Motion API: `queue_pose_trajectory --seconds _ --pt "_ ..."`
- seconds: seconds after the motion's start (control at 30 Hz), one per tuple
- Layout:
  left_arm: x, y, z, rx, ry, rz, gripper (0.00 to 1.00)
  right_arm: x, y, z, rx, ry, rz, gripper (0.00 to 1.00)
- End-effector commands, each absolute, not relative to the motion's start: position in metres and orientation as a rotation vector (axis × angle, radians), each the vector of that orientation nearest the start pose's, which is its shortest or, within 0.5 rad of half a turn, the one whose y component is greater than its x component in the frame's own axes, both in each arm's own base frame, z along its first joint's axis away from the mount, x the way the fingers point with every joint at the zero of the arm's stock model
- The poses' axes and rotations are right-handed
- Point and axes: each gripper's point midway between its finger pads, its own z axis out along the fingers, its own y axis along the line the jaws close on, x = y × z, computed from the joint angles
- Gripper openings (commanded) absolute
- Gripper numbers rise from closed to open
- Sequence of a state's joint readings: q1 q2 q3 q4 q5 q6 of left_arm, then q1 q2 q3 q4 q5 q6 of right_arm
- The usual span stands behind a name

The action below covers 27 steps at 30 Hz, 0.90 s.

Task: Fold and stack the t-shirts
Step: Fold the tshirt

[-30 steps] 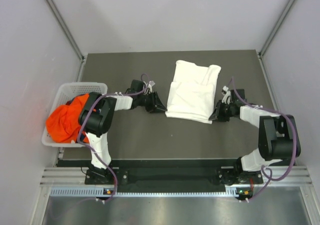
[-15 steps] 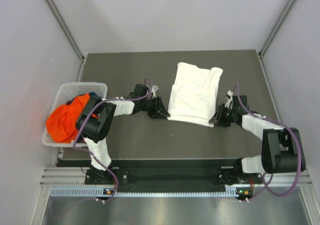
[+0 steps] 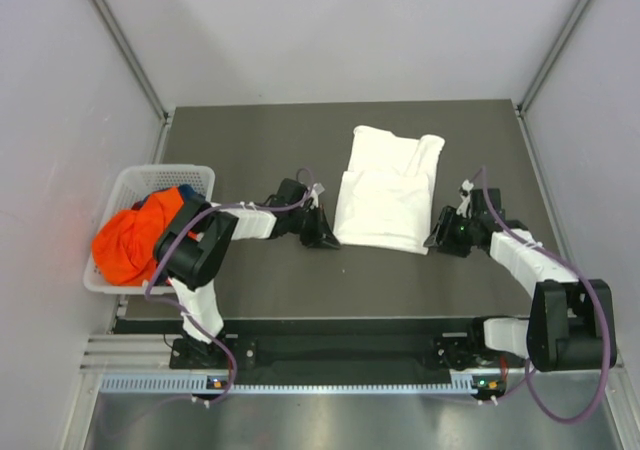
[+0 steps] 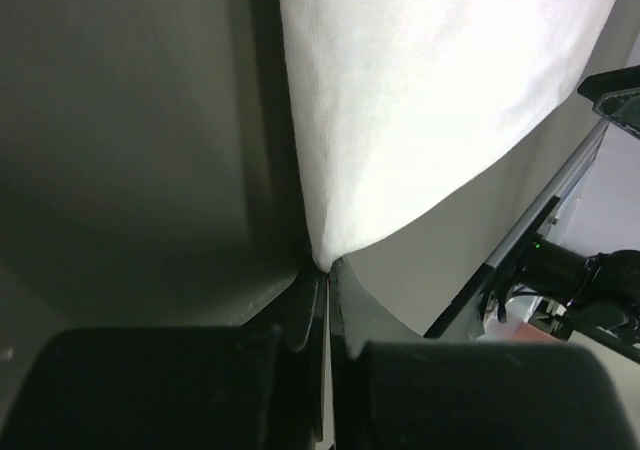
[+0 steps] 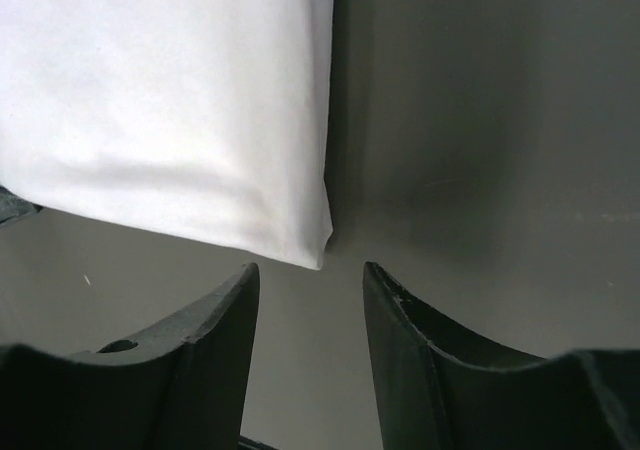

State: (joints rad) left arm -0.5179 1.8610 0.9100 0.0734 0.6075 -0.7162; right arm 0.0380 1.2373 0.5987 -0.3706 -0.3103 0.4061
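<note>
A white t-shirt (image 3: 385,185) lies partly folded on the dark table, its near half doubled over. My left gripper (image 3: 325,238) is at the shirt's near left corner and is shut, pinching the tip of that corner (image 4: 325,258) between its fingertips. My right gripper (image 3: 437,238) stands open at the near right corner. In the right wrist view the shirt's corner (image 5: 318,255) lies flat just ahead of the gap between the right gripper (image 5: 310,270) fingers, touching neither. An orange t-shirt (image 3: 130,245) is heaped in the basket at the left.
A white mesh basket (image 3: 196,173) sits at the table's left edge with the orange cloth and something dark blue (image 3: 160,198) in it. Grey walls close in the table (image 3: 260,140) on three sides.
My left gripper slid toward the table's near edge to the shirt's near left corner and shut on it. My right gripper opened and drew back slightly from the near right corner.
</note>
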Motion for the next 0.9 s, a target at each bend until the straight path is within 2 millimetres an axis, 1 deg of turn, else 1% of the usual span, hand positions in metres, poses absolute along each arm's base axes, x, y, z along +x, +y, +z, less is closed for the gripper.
queue_pose_trajectory --seconds 0.0,0.07,0.1,0.17,0.2,0.23,0.27,0.3,0.33,0.37,0.4,0.43,0.47,0.5,0.53,0.57,0.6,0.63,0.67,0.7,0.73,0.77,0.83,0.87 --pt "0.260 -0.290 0.035 0.026 2.680 -1.186 0.00 0.252 0.071 0.048 0.329 2.624 0.513 0.47" --pt "0.249 -0.287 0.034 0.031 2.690 -1.155 0.00 0.248 0.075 0.051 0.308 2.631 0.537 0.48" --pt "0.239 -0.282 0.034 0.026 2.701 -1.139 0.00 0.248 0.077 0.055 0.301 2.614 0.550 0.50" --pt "0.230 -0.277 0.033 0.012 2.704 -1.113 0.00 0.245 0.081 0.060 0.307 2.610 0.560 0.52" --pt "0.219 -0.272 0.031 0.009 2.711 -1.107 0.00 0.244 0.083 0.064 0.299 2.598 0.570 0.53" --pt "0.214 -0.269 0.030 0.002 2.714 -1.098 0.00 0.242 0.087 0.066 0.286 2.597 0.593 0.53" --pt "0.205 -0.264 0.024 -0.025 2.738 -1.084 0.00 0.238 0.092 0.067 0.265 2.600 0.605 0.53" --pt "0.202 -0.263 0.027 -0.031 2.731 -1.089 0.00 0.235 0.096 0.067 0.251 2.608 0.610 0.53" --pt "0.196 -0.261 0.026 -0.041 2.739 -1.087 0.00 0.231 0.098 0.065 0.244 2.614 0.597 0.53" --pt "0.187 -0.255 0.019 -0.081 2.765 -1.066 0.00 0.225 0.106 0.064 0.213 2.630 0.605 0.53" --pt "0.179 -0.251 0.019 -0.092 2.780 -1.054 0.00 0.221 0.111 0.061 0.197 2.642 0.608 0.53" --pt "0.173 -0.247 0.017 -0.114 2.795 -1.033 0.00 0.213 0.120 0.057 0.154 2.666 0.620 0.52" --pt "0.166 -0.239 0.010 -0.163 2.813 -0.995 0.03 0.209 0.125 0.054 0.153 2.678 0.631 0.52" --pt "0.165 -0.236 0.015 -0.177 2.791 -0.994 0.05 0.205 0.128 0.048 0.146 2.685 0.625 0.51" --pt "0.162 -0.233 0.014 -0.213 2.802 -0.981 0.08 0.199 0.135 0.045 0.137 2.698 0.636 0.51" --pt "0.160 -0.228 0.012 -0.233 2.803 -0.954 0.13 0.195 0.138 0.042 0.132 2.700 0.642 0.50" --pt "0.161 -0.227 0.017 -0.240 2.785 -0.954 0.28 0.188 0.138 0.034 0.139 2.717 0.638 0.49" --pt "0.162 -0.226 0.019 -0.241 2.778 -0.951 0.36 0.186 0.143 0.032 0.135 2.716 0.649 0.49" --pt "0.164 -0.226 0.025 -0.235 2.770 -0.948 0.41 0.184 0.144 0.030 0.138 2.714 0.653 0.48" --pt "0.166 -0.227 0.027 -0.227 2.764 -0.943 0.44 0.177 0.142 0.023 0.141 2.731 0.648 0.47" --pt "0.168 -0.226 0.029 -0.201 2.763 -0.928 0.45 0.178 0.147 0.024 0.135 2.711 0.670 0.45" --pt "0.173 -0.229 0.036 -0.185 2.753 -0.927 0.46 0.177 0.148 0.025 0.133 2.699 0.682 0.43" --pt "0.178 -0.228 0.035 -0.164 2.762 -0.887 0.48 0.173 0.147 0.024 0.138 2.703 0.670 0.38" --pt "0.183 -0.230 0.036 -0.154 2.763 -0.875 0.48 0.174 0.146 0.027 0.140 2.688 0.660 0.26"
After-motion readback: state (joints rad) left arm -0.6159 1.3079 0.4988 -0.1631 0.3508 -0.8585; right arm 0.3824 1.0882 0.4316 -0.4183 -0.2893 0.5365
